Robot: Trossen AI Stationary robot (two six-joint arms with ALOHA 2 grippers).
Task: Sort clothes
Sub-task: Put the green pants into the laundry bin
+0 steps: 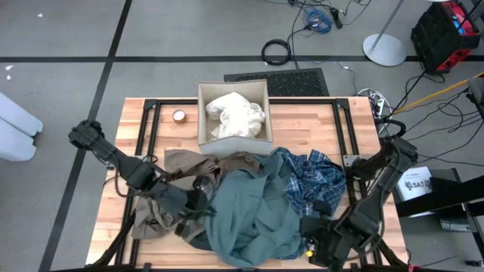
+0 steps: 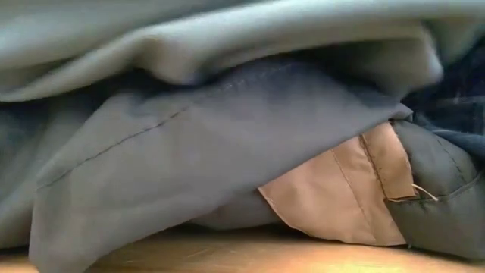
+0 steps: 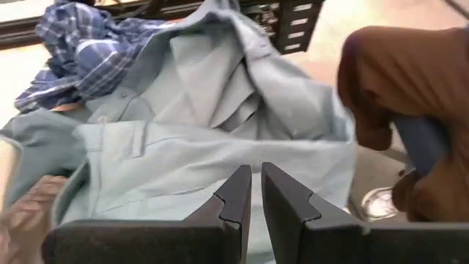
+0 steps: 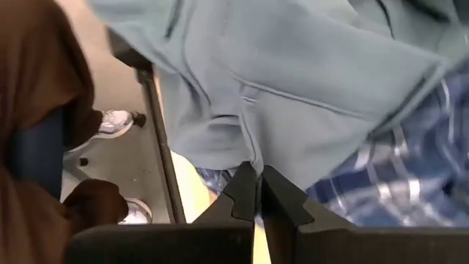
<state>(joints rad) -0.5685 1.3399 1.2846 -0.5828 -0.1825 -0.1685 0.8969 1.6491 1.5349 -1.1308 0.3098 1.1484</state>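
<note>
A teal-grey shirt (image 1: 253,208) lies crumpled over the middle of the table and spans the top of the low view (image 2: 189,136). A blue plaid shirt (image 1: 310,177) lies at its right. A tan-brown garment (image 1: 189,162) lies at its left and partly under it. A dark slate piece (image 2: 443,189) and a tan piece (image 2: 341,189) show under the shirt in the low view. Cream-white pieces (image 1: 236,115) sit in the beige box (image 1: 203,113). My left gripper (image 1: 199,201) is nearly shut at the shirt's left side. My right gripper (image 1: 311,227) is shut at its near right edge. My left gripper pinches the teal-grey shirt's cloth (image 3: 242,158) between its two fingers, at the shirt's left side. It comes at a slant from the table's left. One layer or several, I cannot tell. The rest of the shirt spreads out ahead toward the plaid shirt. My right gripper pinches a folded edge of the teal-grey shirt (image 4: 253,158) between its two fingertips, at the shirt's near right side. The cloth rises from the fingers in slack folds, over the plaid shirt (image 4: 396,183).
A small roll of tape (image 1: 179,115) lies left of the box. A person in brown clothing (image 3: 410,88) stands close to the table's near edge, with shoes on the floor (image 4: 117,121). The table's black frame (image 4: 157,147) runs along that edge.
</note>
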